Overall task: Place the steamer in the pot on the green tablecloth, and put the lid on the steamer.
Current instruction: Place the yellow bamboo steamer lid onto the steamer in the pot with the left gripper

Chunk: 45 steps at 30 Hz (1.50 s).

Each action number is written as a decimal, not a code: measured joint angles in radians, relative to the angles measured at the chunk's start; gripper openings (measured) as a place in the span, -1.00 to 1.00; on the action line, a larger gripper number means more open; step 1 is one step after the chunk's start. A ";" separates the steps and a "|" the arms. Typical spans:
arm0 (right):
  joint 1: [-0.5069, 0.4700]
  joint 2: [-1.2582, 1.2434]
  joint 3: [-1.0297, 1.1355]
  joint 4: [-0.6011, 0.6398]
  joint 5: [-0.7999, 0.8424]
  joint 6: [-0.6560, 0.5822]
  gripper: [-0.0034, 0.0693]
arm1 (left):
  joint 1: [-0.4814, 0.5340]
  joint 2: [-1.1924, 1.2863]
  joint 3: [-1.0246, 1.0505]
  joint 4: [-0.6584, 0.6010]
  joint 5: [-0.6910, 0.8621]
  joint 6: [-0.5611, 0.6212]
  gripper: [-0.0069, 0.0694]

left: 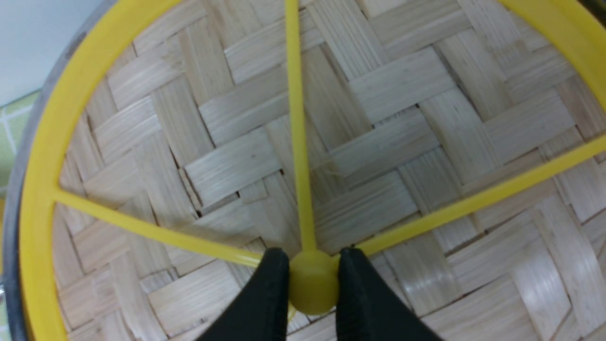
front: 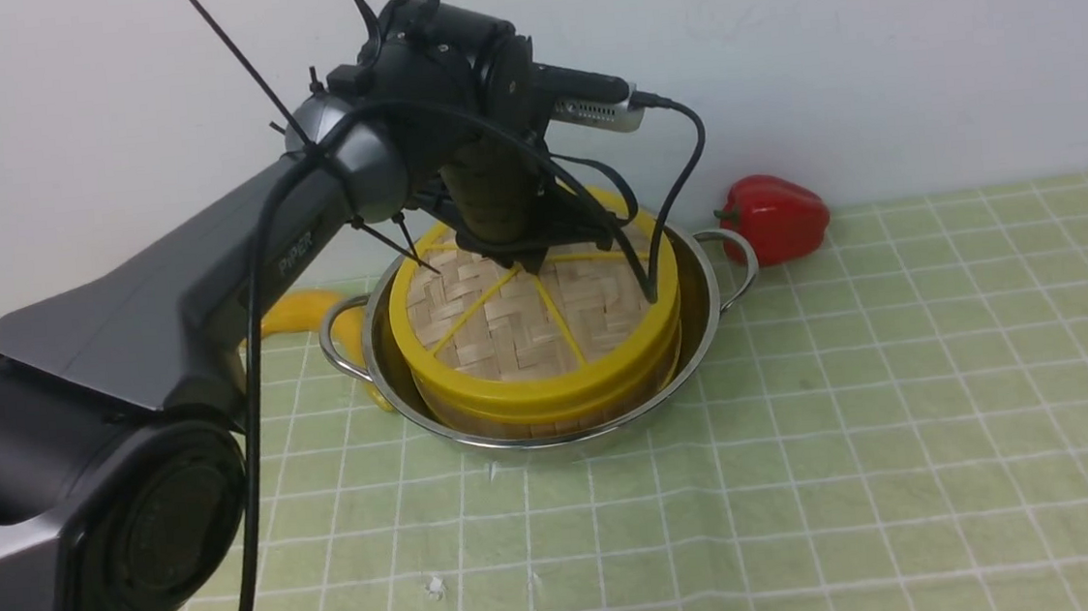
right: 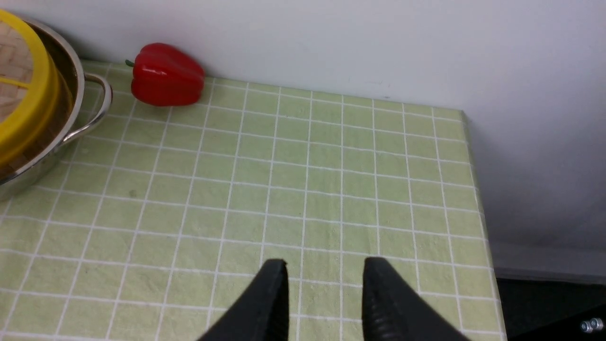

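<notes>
While lid [front: 526,321] caps steamer [front: 534,421], left claw [left: 312,256] pinches its centre.

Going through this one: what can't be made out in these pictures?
Steamer inside: covered by the lid, every view.
Yellow thing beside the pot: front view, mostly behind the left arm.
Lid's far rim: front view, hidden by the left hand.
Right hand: outside the front view.

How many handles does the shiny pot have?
2. On the pot, the left handle sticks out left, and the right handle sticks out right, near the red pepper.
</notes>
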 joint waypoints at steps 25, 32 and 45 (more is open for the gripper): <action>0.000 0.000 0.000 0.000 0.000 0.000 -0.23 | -0.004 0.003 -0.028 -0.031 0.047 0.006 -0.51; 0.000 0.000 0.000 0.000 0.000 0.000 -0.23 | -0.005 0.017 -0.037 -0.026 0.048 0.006 -0.51; 0.000 0.000 0.000 0.000 0.000 0.011 -0.23 | -0.007 0.018 -0.039 -0.002 0.045 0.006 -0.51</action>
